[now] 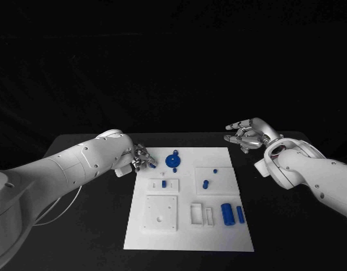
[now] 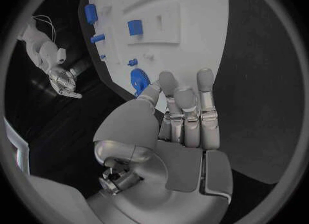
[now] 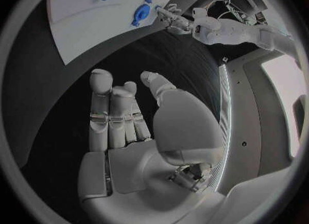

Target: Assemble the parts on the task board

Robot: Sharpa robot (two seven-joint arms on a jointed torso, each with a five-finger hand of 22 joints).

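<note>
The white task board (image 1: 190, 237) lies in the middle of the black table. A round blue part (image 1: 173, 160) sits near its far edge, and two blue cylinders (image 1: 233, 214) lie side by side towards its near right. Small blue pieces (image 1: 164, 183) (image 1: 206, 183) rest in the middle blocks. My left hand (image 1: 141, 157) hovers at the board's far left corner, fingers closed on a small blue piece, its thumb close to the round part (image 2: 139, 80). My right hand (image 1: 251, 136) is off the far right corner, fingers spread, palm empty (image 3: 129, 116).
White raised blocks (image 1: 161, 213) and a slotted holder (image 1: 199, 213) stand on the near half of the board. Bare black table (image 1: 304, 237) borders the board on both sides. From the right wrist the round part (image 3: 141, 14) shows beside my left hand (image 3: 170, 15).
</note>
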